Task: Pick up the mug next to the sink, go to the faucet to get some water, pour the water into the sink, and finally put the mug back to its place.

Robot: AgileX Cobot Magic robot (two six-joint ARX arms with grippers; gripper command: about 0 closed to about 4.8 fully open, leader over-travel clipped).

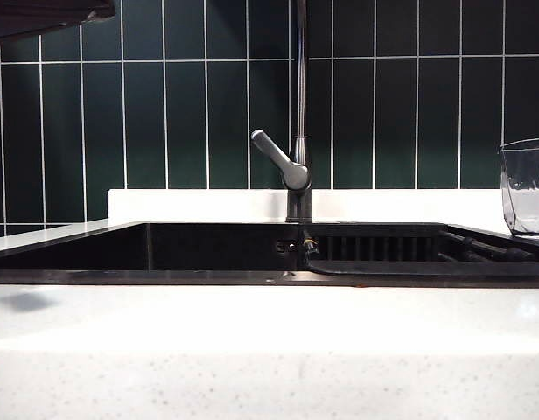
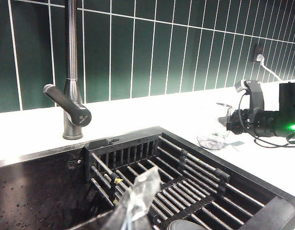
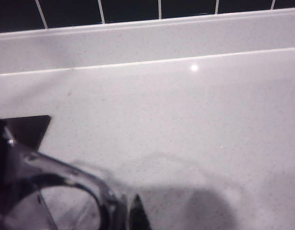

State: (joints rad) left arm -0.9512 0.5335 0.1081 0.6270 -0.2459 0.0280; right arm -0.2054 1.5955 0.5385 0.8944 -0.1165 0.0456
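The mug (image 1: pixel 525 185), a clear faceted glass, stands on the white counter at the far right, beside the sink (image 1: pixel 208 249). It also shows in the left wrist view as the mug (image 2: pixel 213 128), and close up as the mug's rim (image 3: pixel 66 179). My right gripper (image 2: pixel 230 122) is shut on the rim's wall, with one dark fingertip (image 3: pixel 138 215) outside the glass. The faucet (image 1: pixel 297 166) rises behind the sink's middle, lever angled left. My left gripper (image 2: pixel 134 206) hangs shut and empty over the ribbed drainer (image 2: pixel 186 177).
Dark green tiles (image 1: pixel 164 96) back the counter behind a low white upstand (image 1: pixel 199 206). The right arm's black body (image 2: pixel 277 122) with a green light lies over the counter, a cable and wall socket (image 2: pixel 258 51) behind it. A dark arm part (image 1: pixel 42 13) fills the top left corner.
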